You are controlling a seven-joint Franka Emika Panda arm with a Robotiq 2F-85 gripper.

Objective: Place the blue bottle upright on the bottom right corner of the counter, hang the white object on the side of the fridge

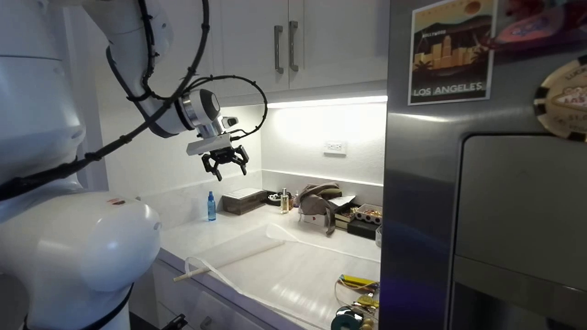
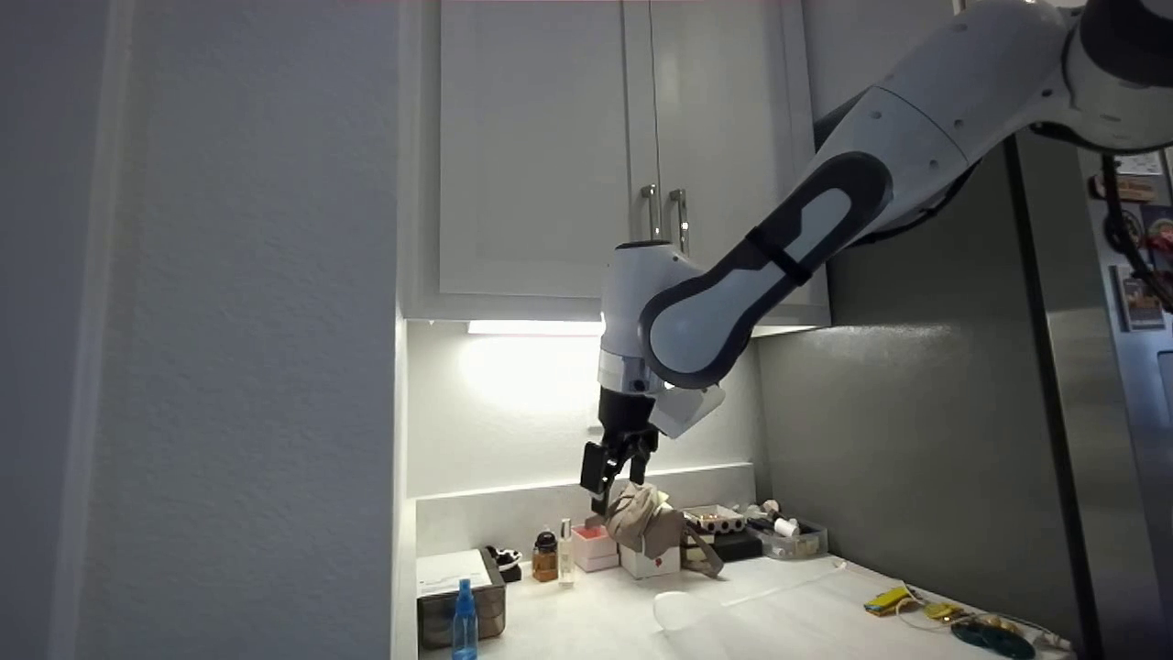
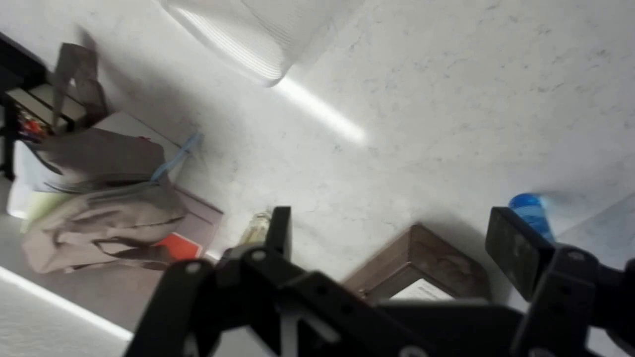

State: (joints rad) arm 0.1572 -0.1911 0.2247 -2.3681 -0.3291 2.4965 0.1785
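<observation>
The blue bottle (image 1: 211, 207) stood upright on the desk (image 1: 183, 240), just beside a brown box (image 1: 240, 201). The hand (image 1: 231, 175) hung in the air above the desk with its fingers (image 3: 518, 250) pointing down and spread wide apart. It was higher than the bottle and well apart from it. In the wrist view, the bottle lay outside the gap between the fingers, just past the finger on that view's right side, which hid part of it. A corner of the brown box showed between the two fingers, and a small clear bottle (image 3: 255, 228) was partly hidden by the finger on that view's left.

The thin whitish sheet (image 1: 238, 250) lay spread over the desk, lower than the hand and apart from it, with a pale stick (image 1: 183, 276) reaching past the front edge. The fridge (image 1: 422, 183) carried a poster (image 1: 451, 52) on its front. A yellow item (image 1: 355, 280) lay on the desk near the fridge, and a grey-brown bag (image 1: 314, 204) sat farther back.
</observation>
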